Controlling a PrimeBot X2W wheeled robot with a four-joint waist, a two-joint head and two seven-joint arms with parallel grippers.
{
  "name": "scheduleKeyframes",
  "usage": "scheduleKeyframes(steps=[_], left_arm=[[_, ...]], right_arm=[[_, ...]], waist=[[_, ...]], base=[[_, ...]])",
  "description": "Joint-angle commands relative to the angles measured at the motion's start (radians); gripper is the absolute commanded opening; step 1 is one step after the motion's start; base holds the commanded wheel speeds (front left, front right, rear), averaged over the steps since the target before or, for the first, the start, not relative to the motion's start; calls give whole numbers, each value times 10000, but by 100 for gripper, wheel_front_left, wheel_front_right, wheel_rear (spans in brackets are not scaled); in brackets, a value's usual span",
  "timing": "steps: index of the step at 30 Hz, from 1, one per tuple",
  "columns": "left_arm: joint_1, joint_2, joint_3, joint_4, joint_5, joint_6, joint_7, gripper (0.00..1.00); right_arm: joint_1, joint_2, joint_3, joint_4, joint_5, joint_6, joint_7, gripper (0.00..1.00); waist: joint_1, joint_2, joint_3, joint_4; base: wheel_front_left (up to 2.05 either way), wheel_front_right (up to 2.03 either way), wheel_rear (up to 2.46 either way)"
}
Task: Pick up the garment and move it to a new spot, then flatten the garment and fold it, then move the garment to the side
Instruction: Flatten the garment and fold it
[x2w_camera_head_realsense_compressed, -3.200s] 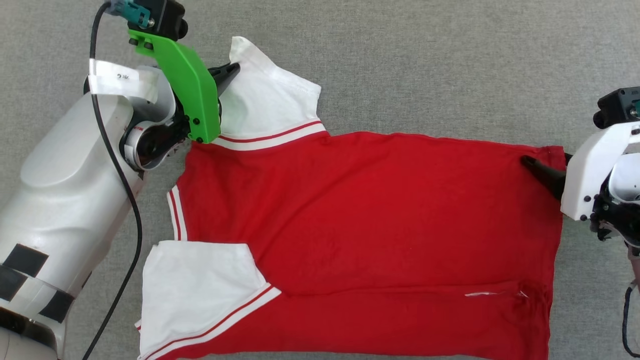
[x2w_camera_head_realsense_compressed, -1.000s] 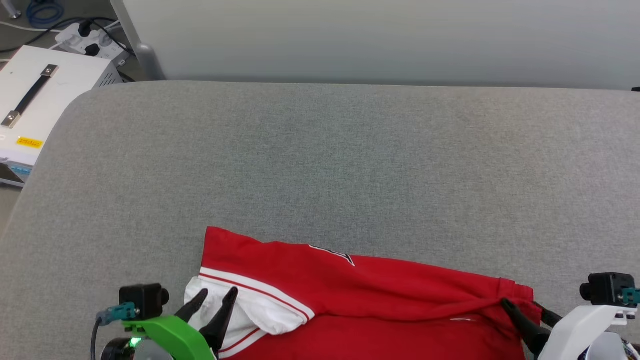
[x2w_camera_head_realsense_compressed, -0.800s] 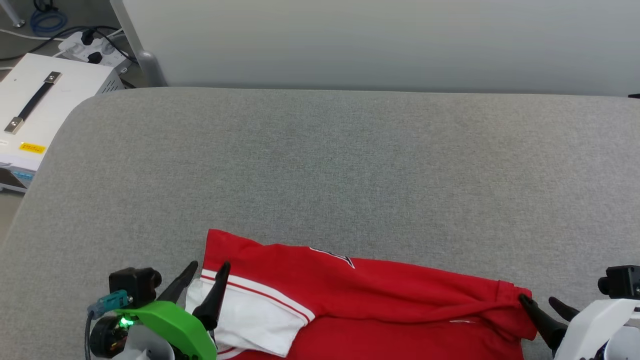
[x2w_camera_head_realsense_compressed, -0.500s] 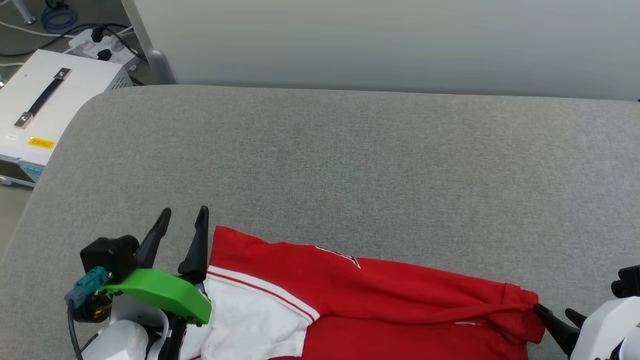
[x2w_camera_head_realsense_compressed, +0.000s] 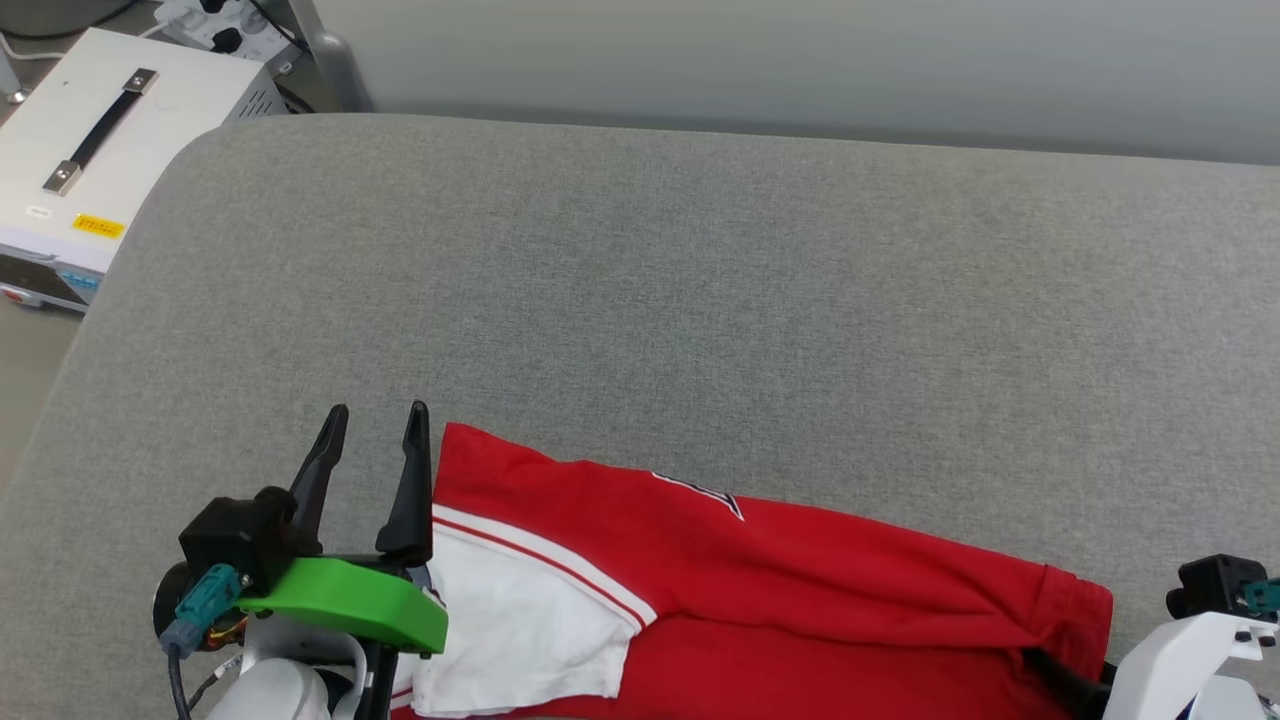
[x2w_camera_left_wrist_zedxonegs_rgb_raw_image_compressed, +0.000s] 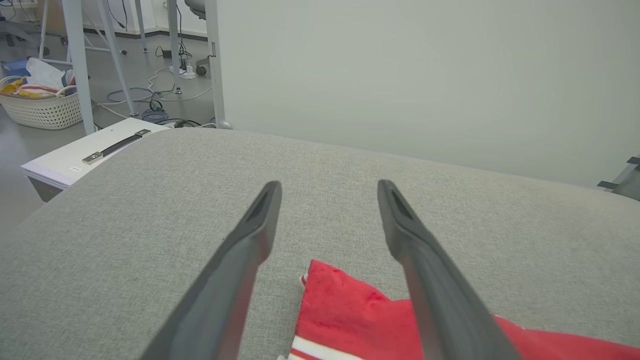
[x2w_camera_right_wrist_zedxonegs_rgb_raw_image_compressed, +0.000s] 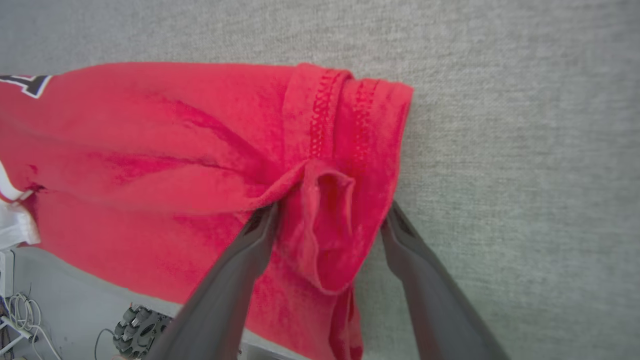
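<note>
- The left gripper (x2w_camera_head_realsense_compressed: 379, 410) has been drawn off the sleeve (x2w_camera_head_realsense_compressed: 520, 620) and is held spread and empty, just beside the garment's (x2w_camera_head_realsense_compressed: 800, 580) corner.
- The right gripper (x2w_camera_right_wrist_zedxonegs_rgb_raw_image_compressed: 331, 207) has been released too; a fold of the hem (x2w_camera_right_wrist_zedxonegs_rgb_raw_image_compressed: 345, 100) lies loose between its spread jaws.
- The first fold is judged laid (the garment rests doubled at the cushion's (x2w_camera_head_realsense_compressed: 700, 280) near edge).
- The left fingers are pointed out across the cushion; the right are angled down at the hem.

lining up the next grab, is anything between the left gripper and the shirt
Nothing visible stands between them. The left gripper is open, its fingers right beside the red corner of the shirt on the grey pad.
</note>
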Motion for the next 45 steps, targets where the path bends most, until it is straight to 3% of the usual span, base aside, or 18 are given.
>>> scheduleKeyframes(steps=[1, 4, 5, 6, 8, 21, 27, 35, 38, 40, 45], left_arm=[[101, -202, 147, 77, 291, -175, -58, 100], [92, -302, 246, 115, 468, -254, -58, 100], [95, -332, 269, 142, 518, -288, -58, 100], [90, -352, 292, 161, 560, -308, -58, 100], [89, -387, 317, 221, 632, -361, -58, 100], [264, -229, 378, 592, 676, -393, -28, 100], [350, -158, 389, 604, 609, -414, -23, 100], [380, -182, 337, 677, 621, -465, -31, 100], [363, -193, 335, 679, 639, -490, -35, 100], [343, -174, 367, 692, 669, -503, -39, 100], [313, -146, 376, 729, 720, -538, -43, 100]], right_arm=[[-38, 42, 273, 444, 129, 4, 106, 100], [-69, 119, 482, 773, 211, 4, 131, 100], [-88, 159, 586, 904, 248, 4, 167, 92], [-113, 209, 649, 994, 293, 4, 184, 47], [-177, 265, 806, 1159, 351, 4, 238, 0], [-793, -259, 454, 870, 293, 4, -31, 0], [-1108, -703, -1008, 835, 37, 4, 491, 0], [-1012, -794, -2866, 613, -416, 4, 1395, 0], [-965, -586, -3408, 406, -499, 4, 1811, 0], [-1062, -78, -3821, 190, -110, 4, 2290, 0], [-1392, 1073, -3993, -405, 1969, 4, 3809, 0]], waist=[[0, 0, 186, 65], [0, 0, 243, 52], [0, 0, 250, 47], [0, 0, 254, 38], [0, 0, 231, 14], [0, 0, -373, -230], [0, 0, -556, -437], [0, 0, -718, -577], [0, 0, -756, -602], [0, 0, -797, -621], [0, 0, -835, -608]], base=[[0, 0, 0], [0, 0, 0], [0, 0, 0], [0, 0, 0], [0, 0, 0], [0, 0, 0], [0, 0, 0], [0, 0, 0], [0, 0, 0], [0, 0, 0], [0, 0, 0]])
